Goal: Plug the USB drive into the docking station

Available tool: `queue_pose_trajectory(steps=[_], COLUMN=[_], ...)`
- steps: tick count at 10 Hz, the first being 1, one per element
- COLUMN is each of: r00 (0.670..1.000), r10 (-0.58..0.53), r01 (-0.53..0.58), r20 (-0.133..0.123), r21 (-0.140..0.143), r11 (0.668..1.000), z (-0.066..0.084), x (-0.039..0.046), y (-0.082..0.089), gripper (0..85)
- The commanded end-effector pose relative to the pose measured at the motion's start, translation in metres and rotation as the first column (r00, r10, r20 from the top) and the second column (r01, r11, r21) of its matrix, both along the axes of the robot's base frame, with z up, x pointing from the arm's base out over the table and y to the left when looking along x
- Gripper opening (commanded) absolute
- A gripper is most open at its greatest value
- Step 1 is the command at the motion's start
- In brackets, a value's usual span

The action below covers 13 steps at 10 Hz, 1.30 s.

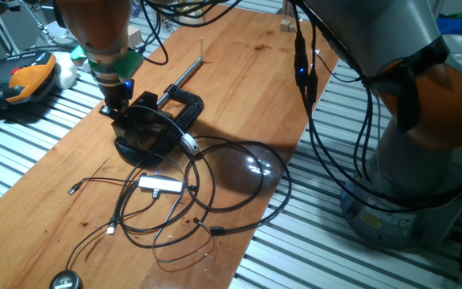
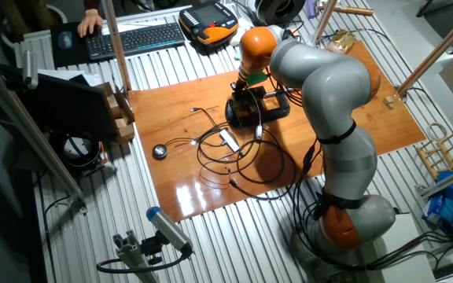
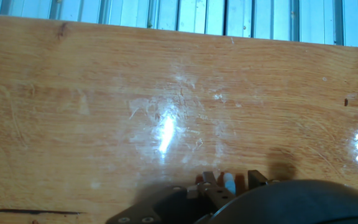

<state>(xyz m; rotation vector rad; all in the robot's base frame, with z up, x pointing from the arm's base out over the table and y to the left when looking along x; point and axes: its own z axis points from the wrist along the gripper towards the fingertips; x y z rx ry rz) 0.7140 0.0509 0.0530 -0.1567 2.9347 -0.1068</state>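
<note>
The docking station (image 1: 147, 130) is a black boxy device on a rounded base, standing on the wooden board; it also shows in the other fixed view (image 2: 246, 112). My gripper (image 1: 117, 103) points down at its far left edge, touching or nearly touching its top. In the hand view the gripper (image 3: 229, 180) is shut on a small pale blue-white piece, the USB drive (image 3: 229, 184). In the other fixed view the gripper (image 2: 248, 86) is over the station and the drive is hidden.
A black C-shaped clamp (image 1: 181, 104) with a long metal rod (image 1: 184, 74) lies right behind the station. A flat silver adapter (image 1: 160, 185) and looping black cables (image 1: 239, 172) lie in front. A round black puck (image 1: 64, 281) sits at the board's near corner.
</note>
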Motion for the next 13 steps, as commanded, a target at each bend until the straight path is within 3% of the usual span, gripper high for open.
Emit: queue_pose_trajectory(steps=[1,4,5,9,10,13], r00=[1.000,1.000,1.000,1.000,1.000,1.000], r10=[0.000,0.003,0.005,0.014,0.017,0.021], r01=[0.000,-0.003,-0.005,-0.014,-0.017,-0.021], r20=[0.000,0.003,0.003,0.002,0.002,0.003], r21=[0.000,-0.004,-0.005,-0.007,-0.008,-0.012], r11=[1.000,1.000,1.000,1.000,1.000,1.000], z=[-0.0006,-0.0009,-0.0009,-0.0014,-0.0017,0.0014], x=[0.0002,0.0003,0.0003,0.0004,0.0005,0.0005], y=[0.0001,0.0001,0.0001,-0.0001,-0.0001,-0.0009], gripper=[34.0,34.0,17.0,17.0,0.0,0.0])
